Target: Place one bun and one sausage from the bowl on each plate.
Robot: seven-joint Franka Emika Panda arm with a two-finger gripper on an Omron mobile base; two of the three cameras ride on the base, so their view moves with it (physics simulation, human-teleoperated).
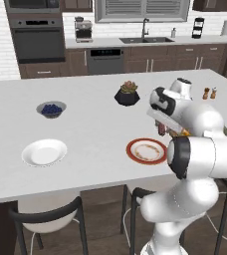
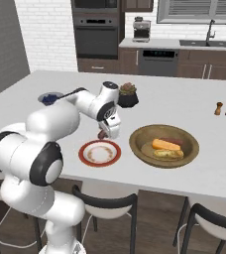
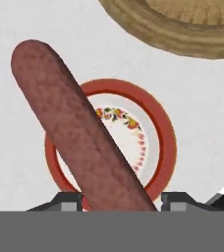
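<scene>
My gripper (image 3: 121, 202) is shut on a dark reddish-brown sausage (image 3: 74, 133), which sticks out lengthwise from between the fingers. It hangs just above the red-rimmed plate (image 3: 165, 142), over its far side. The right base view has the gripper (image 2: 105, 133) and sausage (image 2: 103, 134) at the back edge of that bare plate (image 2: 99, 153). To its right stands the wooden bowl (image 2: 135, 141), holding a carrot, a bun (image 2: 165, 145) and another sausage (image 2: 174, 141). The plain white plate (image 1: 44, 152) lies bare at the left. My own arm hides most of the bowl in the left base view.
A small grey bowl of berries (image 1: 51, 109) and a black plant pot (image 1: 127, 94) stand further back on the island. Salt and pepper shakers (image 2: 223, 108) are at the far right. Stools (image 2: 105, 203) stand under the near edge.
</scene>
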